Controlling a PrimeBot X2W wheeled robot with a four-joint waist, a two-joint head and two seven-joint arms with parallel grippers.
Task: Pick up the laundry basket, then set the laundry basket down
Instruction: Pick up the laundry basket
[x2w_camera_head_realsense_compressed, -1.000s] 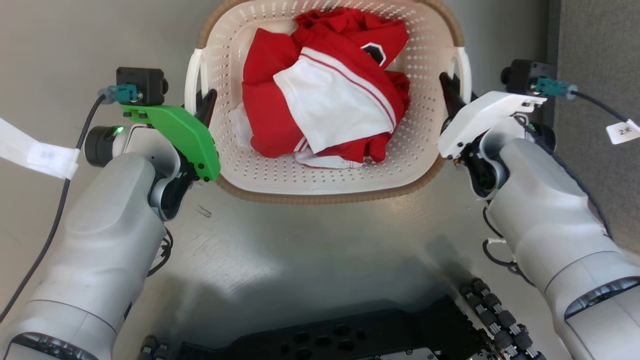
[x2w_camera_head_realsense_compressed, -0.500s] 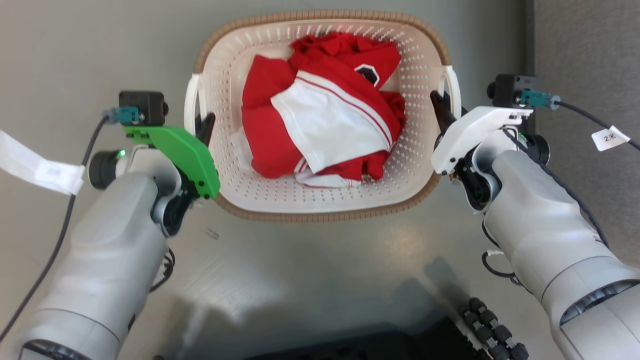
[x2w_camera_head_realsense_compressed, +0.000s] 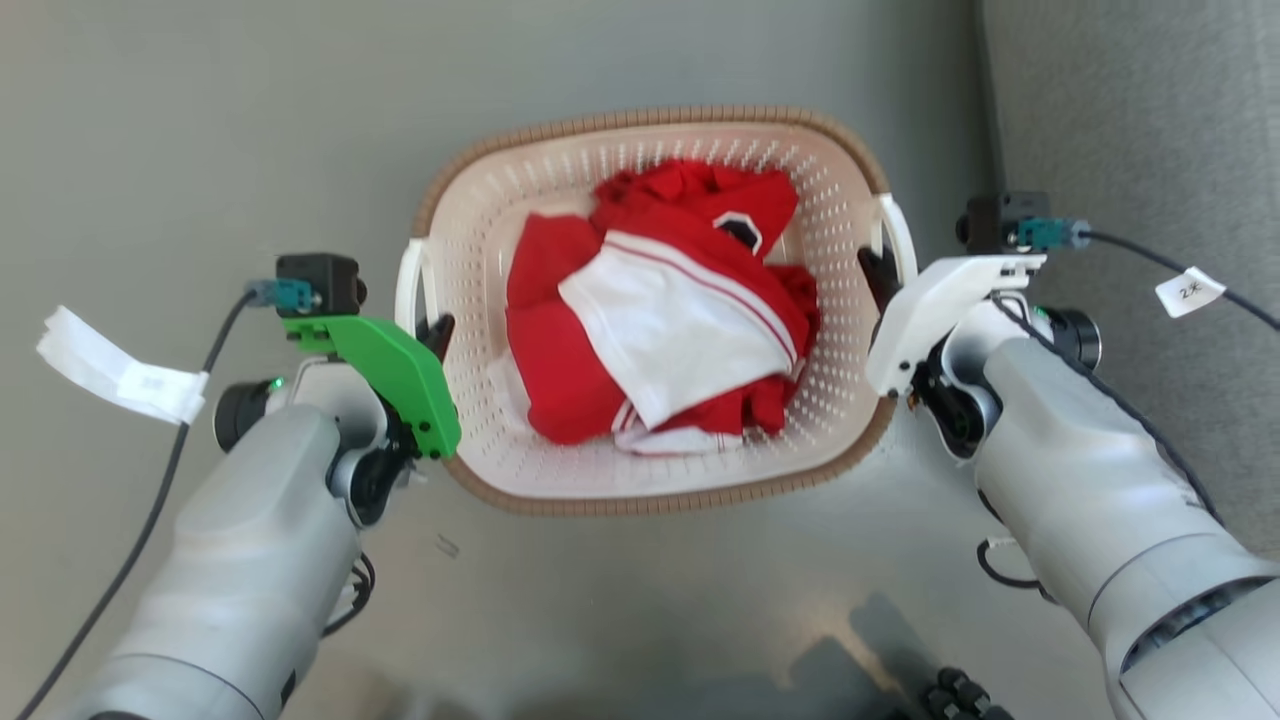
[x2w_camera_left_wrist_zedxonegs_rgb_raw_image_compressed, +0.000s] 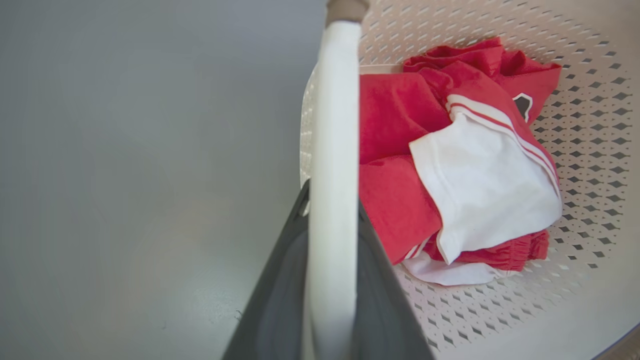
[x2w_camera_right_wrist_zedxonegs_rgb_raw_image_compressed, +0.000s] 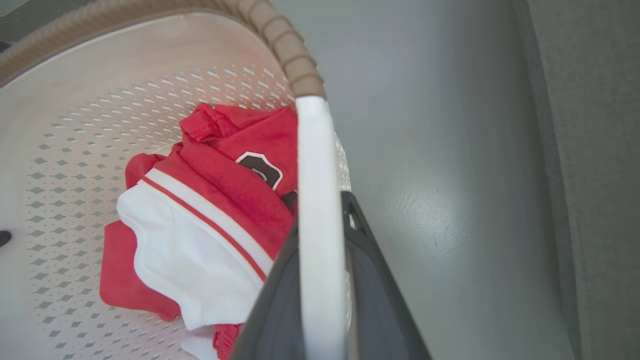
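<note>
Cream plastic with a brown woven rim: the laundry basket (x2w_camera_head_realsense_compressed: 650, 118) sits squarely between the two arms. Grey floor (x2w_camera_head_realsense_compressed: 200, 150) lies beneath it, and a heap of red and white clothes (x2w_camera_head_realsense_compressed: 670, 330) is bundled inside. The left gripper (x2w_camera_head_realsense_compressed: 437, 332) is at the basket's left side. Its wrist view shows the dark fingers (x2w_camera_left_wrist_zedxonegs_rgb_raw_image_compressed: 270, 300) pressed on either face of the white left handle (x2w_camera_left_wrist_zedxonegs_rgb_raw_image_compressed: 332, 125), pinching it. Same story at the basket's right side: the right gripper (x2w_camera_head_realsense_compressed: 876, 272) is clamped on the right handle (x2w_camera_right_wrist_zedxonegs_rgb_raw_image_compressed: 317, 200), with one finger (x2w_camera_right_wrist_zedxonegs_rgb_raw_image_compressed: 375, 300) outside the bar and one inside.

From overhead I can't say for sure whether the basket's base is clear of the floor or resting on it. Either way, I'd judge the job in hand is the lift. It wants both arms moving as one, same height and same pace, so the basket rides level and the clothes don't slump to one end. Both pinches look closer to the handles' near ends than to mid-bar, so the basket's far side could dip. Go slow, then come down flat, and let go only once the base is fully on the floor.
</note>
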